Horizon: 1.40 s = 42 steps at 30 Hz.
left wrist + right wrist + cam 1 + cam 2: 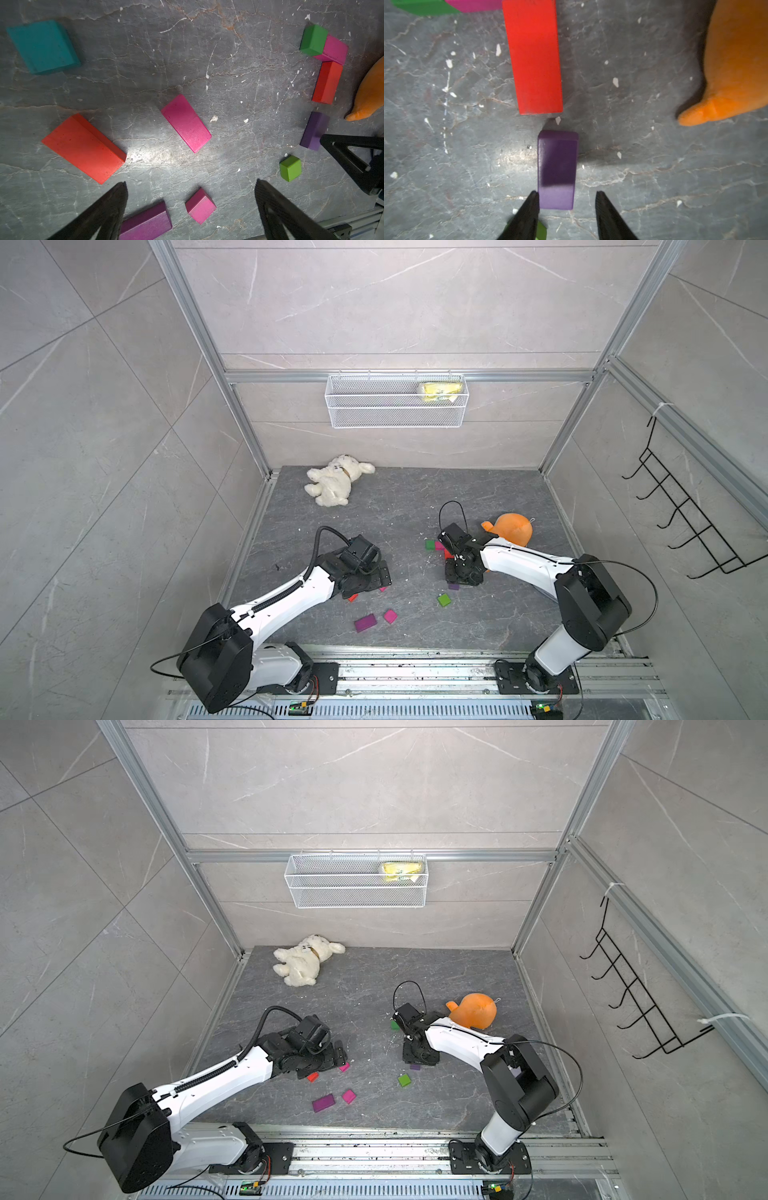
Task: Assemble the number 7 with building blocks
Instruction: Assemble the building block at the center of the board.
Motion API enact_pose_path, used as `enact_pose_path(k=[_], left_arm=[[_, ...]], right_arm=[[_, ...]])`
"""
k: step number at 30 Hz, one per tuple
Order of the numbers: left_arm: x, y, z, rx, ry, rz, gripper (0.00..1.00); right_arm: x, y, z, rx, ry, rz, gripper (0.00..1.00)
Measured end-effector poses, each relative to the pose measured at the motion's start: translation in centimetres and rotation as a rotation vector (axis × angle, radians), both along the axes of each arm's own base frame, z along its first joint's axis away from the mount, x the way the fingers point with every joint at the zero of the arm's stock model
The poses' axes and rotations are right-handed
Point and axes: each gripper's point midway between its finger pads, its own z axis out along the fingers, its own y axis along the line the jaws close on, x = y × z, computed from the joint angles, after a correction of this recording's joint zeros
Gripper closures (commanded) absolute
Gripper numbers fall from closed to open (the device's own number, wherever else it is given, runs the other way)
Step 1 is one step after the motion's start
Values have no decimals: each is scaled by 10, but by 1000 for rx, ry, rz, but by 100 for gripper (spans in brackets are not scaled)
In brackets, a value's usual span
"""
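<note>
A green square and a magenta block lie side by side, and a red rectangle runs on from the magenta one: the number 7's bar and column. A purple block lies in line with the red one, a small gap between them. My right gripper is open around the purple block's near end; one finger touches it and the other stands clear. My left gripper hangs wide open above a pink square and a purple-magenta rectangle, holding nothing.
Loose red, pink, teal and green blocks lie between the arms. An orange plush toy sits close behind the right arm. A white plush dog lies at the back left, below a wire basket.
</note>
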Motion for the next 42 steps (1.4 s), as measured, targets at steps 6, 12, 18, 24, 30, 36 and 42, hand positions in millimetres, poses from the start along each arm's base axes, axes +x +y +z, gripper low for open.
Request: enact_pose_path(k=[6,12,18,24,30,36,42], left_arm=[[4,-4,1,1,-4,-3,0],[4,-4,0,6,-1,-2,0],[5,-3,0,12,-6,2,0],[6,-1,-1,20,-12,8,0],[7,-1,-1,23,-11,9,0],[6,-1,-1,23,-12,8,0],[6,-2,-1,23,-11,5,0]], right_arm=[[2,4,-6,12,8,2,55],[2,5,-15,5,25,1,57],[3,5,-20,0,32,-1,63],[3,5,-20,0,31,0,65],[5,6,-20,2,31,0,66],[8,9,-18,8,27,3,66],[9,10,-20,6,29,3,66]])
